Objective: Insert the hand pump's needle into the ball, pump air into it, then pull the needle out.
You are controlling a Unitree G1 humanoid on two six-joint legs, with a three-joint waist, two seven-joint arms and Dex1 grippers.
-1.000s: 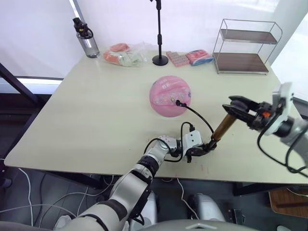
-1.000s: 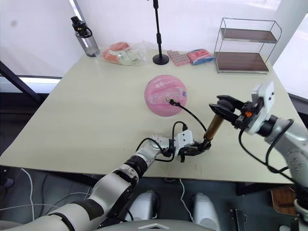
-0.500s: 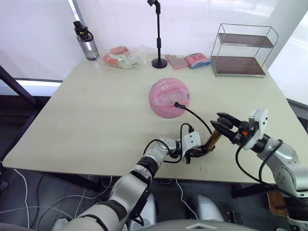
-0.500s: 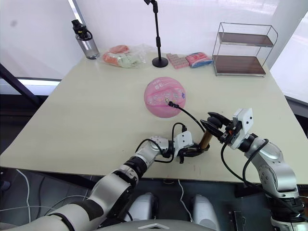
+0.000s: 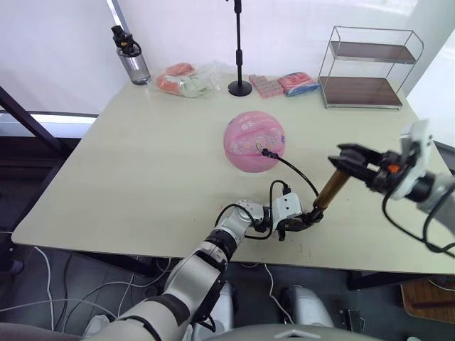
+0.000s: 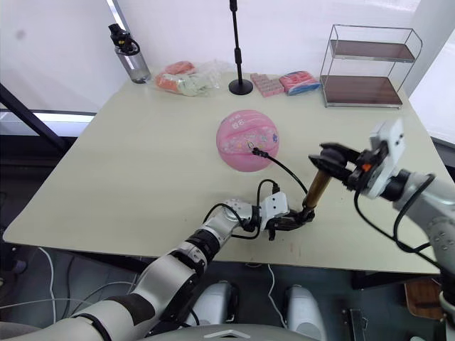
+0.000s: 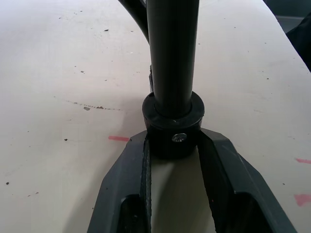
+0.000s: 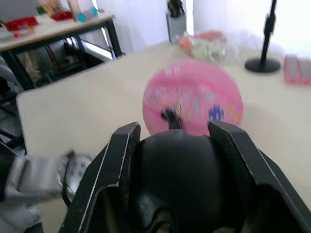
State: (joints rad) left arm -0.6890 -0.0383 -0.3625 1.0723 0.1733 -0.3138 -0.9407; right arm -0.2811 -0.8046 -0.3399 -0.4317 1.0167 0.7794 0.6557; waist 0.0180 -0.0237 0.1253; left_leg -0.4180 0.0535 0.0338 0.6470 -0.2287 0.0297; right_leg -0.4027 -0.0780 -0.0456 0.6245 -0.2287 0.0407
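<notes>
Pumping: left gripper (image 5: 302, 222) clamping pump (image 5: 329, 190) base on table (image 5: 142, 163), right gripper (image 5: 348, 158) closed on handle, tube slanting up toward right arm, hose running forward into ball (image 5: 254, 141) mid-table.

Silver-grey arms, black cables, 2 black-fingered grippers, white wrist modules.

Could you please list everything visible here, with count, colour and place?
ball: one, pink, table centre, hose plugged in.
hand pump: one, brass with black ends, tilted at the near edge.
table: one, beige.
water bottle: one, dark, far left corner.
packets: several, pink and pale, far edge.
stand: one, black, far edge.
shelf rack: one, wire and brown, far right.
left tool: shut on the pump's base.
right tool: gripping the pump's handle.
</notes>
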